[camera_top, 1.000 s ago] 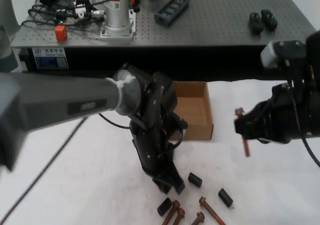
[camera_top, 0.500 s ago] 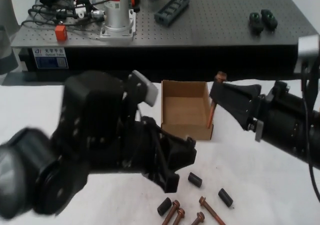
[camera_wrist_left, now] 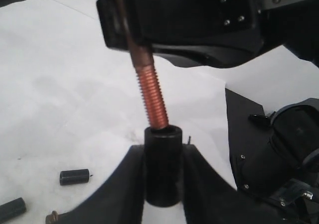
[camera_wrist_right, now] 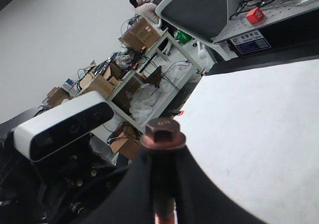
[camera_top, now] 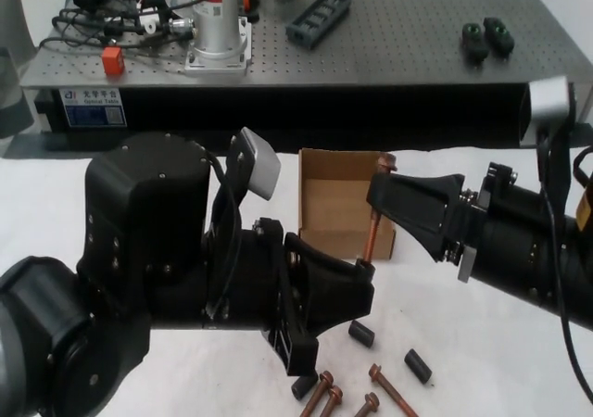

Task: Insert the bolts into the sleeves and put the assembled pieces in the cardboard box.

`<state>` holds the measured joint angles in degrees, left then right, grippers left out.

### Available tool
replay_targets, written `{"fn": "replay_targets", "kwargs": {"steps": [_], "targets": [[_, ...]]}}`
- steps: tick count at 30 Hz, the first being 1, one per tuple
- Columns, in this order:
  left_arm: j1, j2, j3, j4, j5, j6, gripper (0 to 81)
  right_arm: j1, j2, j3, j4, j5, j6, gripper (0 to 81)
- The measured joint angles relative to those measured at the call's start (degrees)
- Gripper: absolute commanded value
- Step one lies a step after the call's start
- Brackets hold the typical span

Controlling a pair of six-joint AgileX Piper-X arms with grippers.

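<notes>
Copper-coloured threaded bolt (camera_wrist_left: 152, 97) is pinched near its head by the right tool (camera_wrist_right: 162, 157). Its tip sits just at the mouth of the short black cylindrical sleeve (camera_wrist_left: 162, 169), which the left tool (camera_wrist_left: 163, 157) has clamped, both held above the white worktop (camera_top: 482, 343). The bolt looks a bit tilted against the bore, so I'd square it up first, then push straight and slowly. The brown cardboard box (camera_top: 338, 199) is close behind. Loose black sleeves (camera_top: 362, 333) and spare bolts (camera_top: 389, 389) lie below, probably worth avoiding when lowering.

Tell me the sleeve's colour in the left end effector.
The sleeve is black; clearest in the left wrist view.
</notes>
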<state>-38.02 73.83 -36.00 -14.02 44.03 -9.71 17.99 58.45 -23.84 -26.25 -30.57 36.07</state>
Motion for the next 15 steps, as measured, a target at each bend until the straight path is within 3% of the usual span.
{"fn": "replay_targets", "kwargs": {"steps": [10,12,15], "targets": [[-0.10,0.00,0.30,-1.03,-1.89,0.00,0.7,0.00,0.00,0.00,2.46,-2.81,-0.83,3.3],[-0.10,0.00,0.40,-1.37,-2.18,-0.29,0.7,0.00,0.00,0.00,2.46,-3.03,-1.32,0.0],[-0.10,0.00,0.49,-2.04,-2.62,-0.33,0.7,0.23,0.00,0.00,2.46,-3.01,-2.66,17.4]]}}
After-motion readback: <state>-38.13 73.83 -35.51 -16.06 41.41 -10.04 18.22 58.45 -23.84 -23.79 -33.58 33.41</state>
